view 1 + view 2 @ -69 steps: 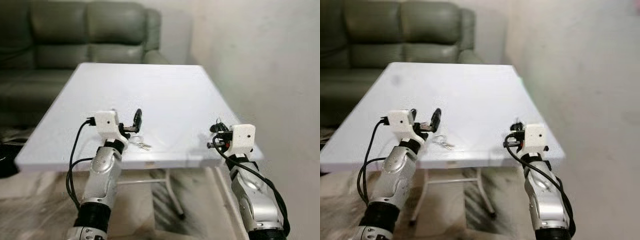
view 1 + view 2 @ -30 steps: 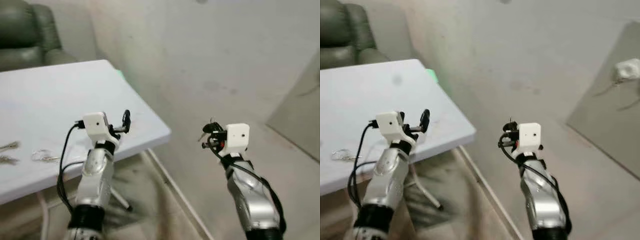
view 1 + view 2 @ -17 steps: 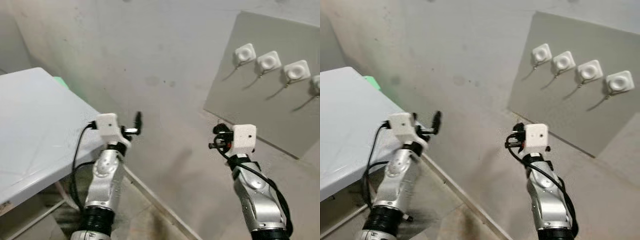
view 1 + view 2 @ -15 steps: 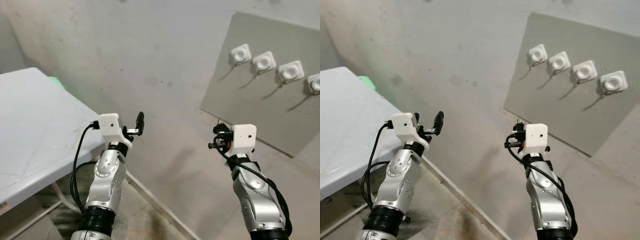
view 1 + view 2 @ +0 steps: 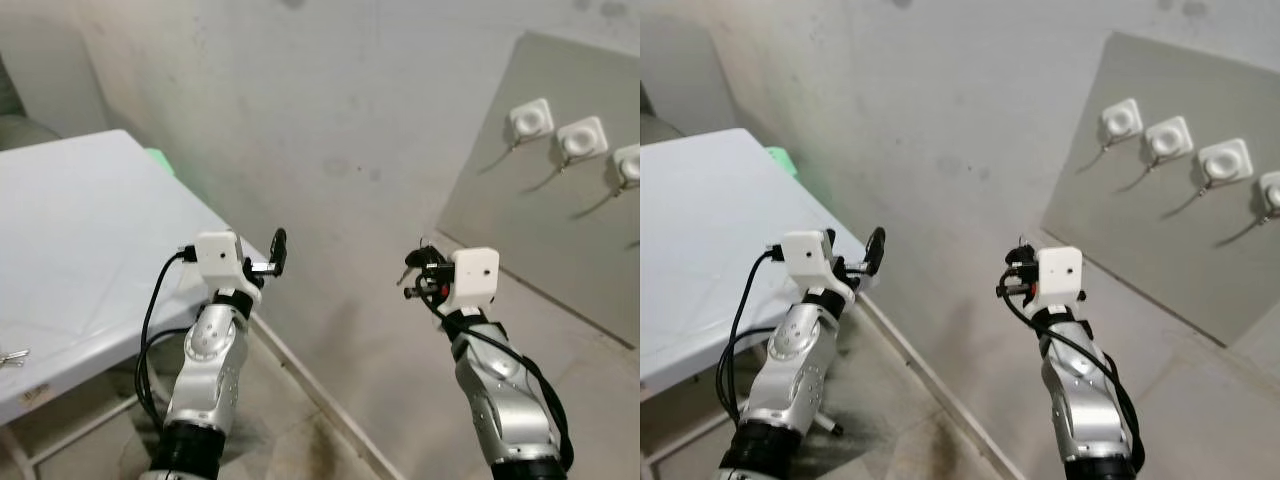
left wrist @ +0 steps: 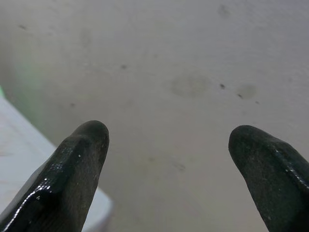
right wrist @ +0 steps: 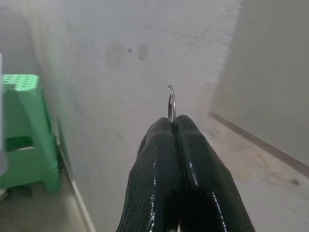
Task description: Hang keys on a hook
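Against the frame 0.5 s ago, the whole scene has slid toward the robot's right: more of the white table [image 5: 80, 230] is in view, and the grey board [image 5: 1170, 170] sits nearer the right edge. This is camera movement; both arms move along with it. A green stool [image 7: 26, 130] stands against the wall beside the table. The board carries 4 white hooks [image 5: 1167, 138] in a row, well apart from both grippers. The right gripper [image 7: 175, 126] is raised facing the wall, fingers pressed together, pinching a thin metal key ring [image 7: 171, 102] that stands up from the tips. The left gripper [image 6: 169, 159] is raised by the table corner, fingers spread wide, holding nothing.
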